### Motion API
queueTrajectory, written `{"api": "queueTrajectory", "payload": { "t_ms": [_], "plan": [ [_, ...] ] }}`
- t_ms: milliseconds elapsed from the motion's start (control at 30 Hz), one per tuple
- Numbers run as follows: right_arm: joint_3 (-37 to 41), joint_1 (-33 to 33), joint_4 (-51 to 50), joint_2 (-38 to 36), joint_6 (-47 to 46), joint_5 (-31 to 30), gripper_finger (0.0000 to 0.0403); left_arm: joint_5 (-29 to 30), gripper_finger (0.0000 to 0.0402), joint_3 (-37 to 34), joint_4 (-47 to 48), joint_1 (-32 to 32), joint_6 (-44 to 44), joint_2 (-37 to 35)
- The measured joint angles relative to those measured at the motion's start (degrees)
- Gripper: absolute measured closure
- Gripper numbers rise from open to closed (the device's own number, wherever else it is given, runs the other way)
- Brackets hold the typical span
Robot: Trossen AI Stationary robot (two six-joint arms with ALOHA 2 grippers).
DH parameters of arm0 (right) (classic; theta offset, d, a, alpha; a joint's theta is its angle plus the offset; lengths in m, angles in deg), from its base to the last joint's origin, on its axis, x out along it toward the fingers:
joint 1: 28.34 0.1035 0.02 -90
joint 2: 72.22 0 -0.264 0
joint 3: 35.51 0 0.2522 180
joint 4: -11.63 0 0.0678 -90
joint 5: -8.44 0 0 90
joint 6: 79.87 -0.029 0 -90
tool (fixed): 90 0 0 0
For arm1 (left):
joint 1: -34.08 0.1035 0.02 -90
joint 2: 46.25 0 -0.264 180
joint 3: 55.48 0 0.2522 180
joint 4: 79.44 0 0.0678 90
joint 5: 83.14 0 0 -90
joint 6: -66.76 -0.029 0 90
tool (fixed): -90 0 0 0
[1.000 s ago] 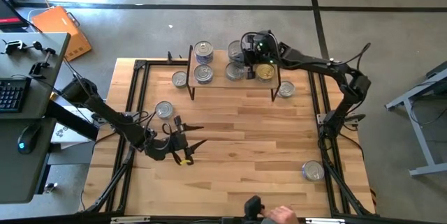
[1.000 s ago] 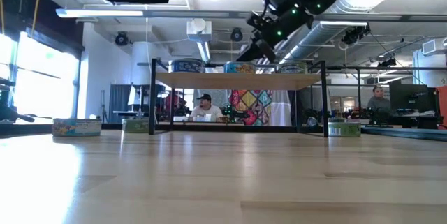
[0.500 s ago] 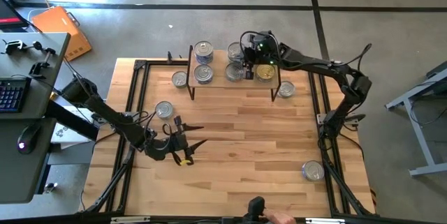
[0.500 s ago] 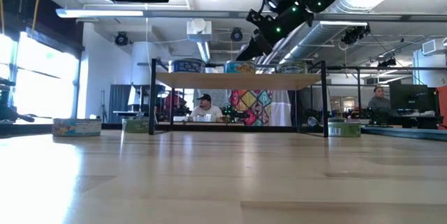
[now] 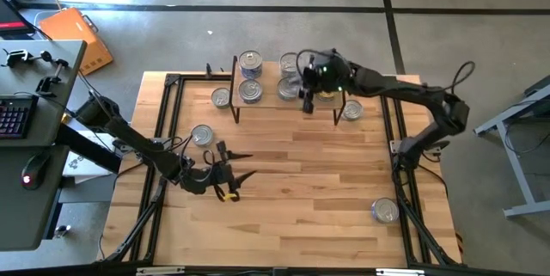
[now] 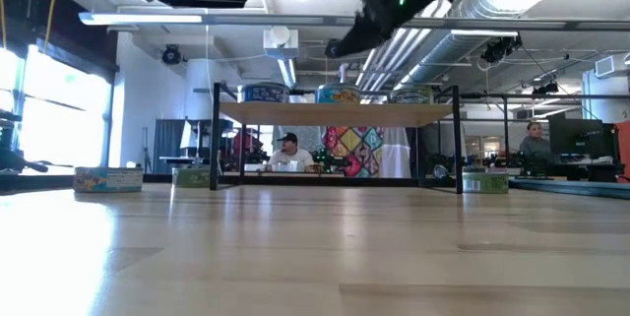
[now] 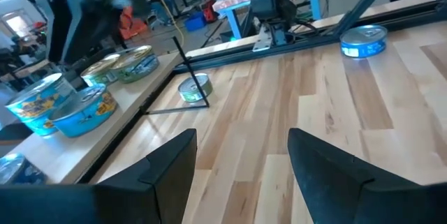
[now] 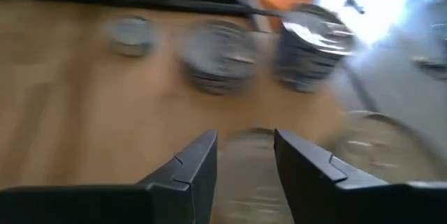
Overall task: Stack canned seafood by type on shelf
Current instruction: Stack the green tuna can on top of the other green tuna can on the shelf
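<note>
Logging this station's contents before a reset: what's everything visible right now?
table: one, light wood with a black frame, centre of the floor
shelf: one, light wood on black legs, far edge of table
cans on shelf: at least five lids showing, silver and one gold, some stacked
loose cans: four, silver-lidded, on the tabletop around the shelf and near the right front
orange box: one, on the floor
keyboard: one, black, side desk
people: two, in the room behind
left gripper: open, high over the table's left
right gripper: open, above the shelf's front edge
</note>
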Motion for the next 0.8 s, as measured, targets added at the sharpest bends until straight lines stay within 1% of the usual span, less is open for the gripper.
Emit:
{"api": "queueTrajectory", "payload": {
  "t_ms": [67, 167, 300, 400, 533, 800],
  "plan": [
    [0.00, 3.81, -1.86, -0.61, -1.69, 1.85, 0.0274, -0.27, 0.0184, 0.00, 0.10, 0.02, 0.01, 0.00],
    [0.00, 12.18, -5.07, -0.62, -2.59, 1.84, 0.0281, -0.48, 0.0184, 0.00, 0.34, 0.02, 0.01, 0.00],
    [0.00, 25.24, -10.54, -0.62, -1.28, -1.19, 0.0295, -0.48, 0.0184, 0.00, 1.57, 0.02, 1.01, 0.00],
    [0.00, 33.34, -13.84, -0.59, -4.38, -3.95, 0.0307, -0.86, 0.0184, 0.00, 2.77, 0.04, 2.35, 0.00],
    [0.00, 41.43, -19.75, -0.59, -14.92, -7.10, 0.0323, -1.55, 0.0183, 0.00, 4.03, 0.04, 3.66, 0.00],
    [0.60, 52.47, -40.05, -0.65, -45.49, -19.68, 0.0343, -1.55, 0.0183, 0.00, 4.68, 0.06, 3.69, 0.00]
  ]
}}
